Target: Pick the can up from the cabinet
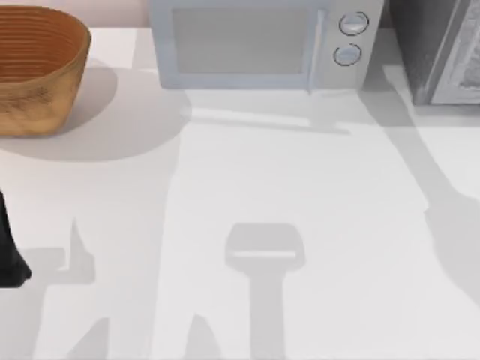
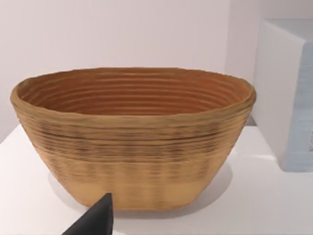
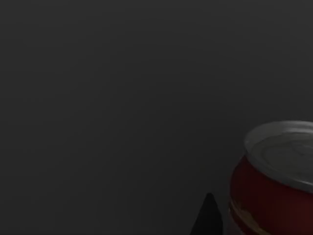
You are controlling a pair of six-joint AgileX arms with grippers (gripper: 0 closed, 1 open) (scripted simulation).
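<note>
White table [image 1: 300,187], microwave [image 1: 255,41] top centre, basket [image 1: 37,67] upper left. Can [image 3: 274,181] upright against dark cabinet interior, lower right of right wrist view. Approach step; right gripper's finger spread can't be told. Next: centre on can.

Your white tabletop [image 1: 300,187] carries a brown woven basket [image 1: 34,67] at its far left and a pale microwave [image 1: 262,41] at the far middle, apart from each other.

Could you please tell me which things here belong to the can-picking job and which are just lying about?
Belongs to the job:
can
cabinet
right gripper, beside the can

Just lying about:
basket
microwave
left gripper, parked facing the basket
</note>
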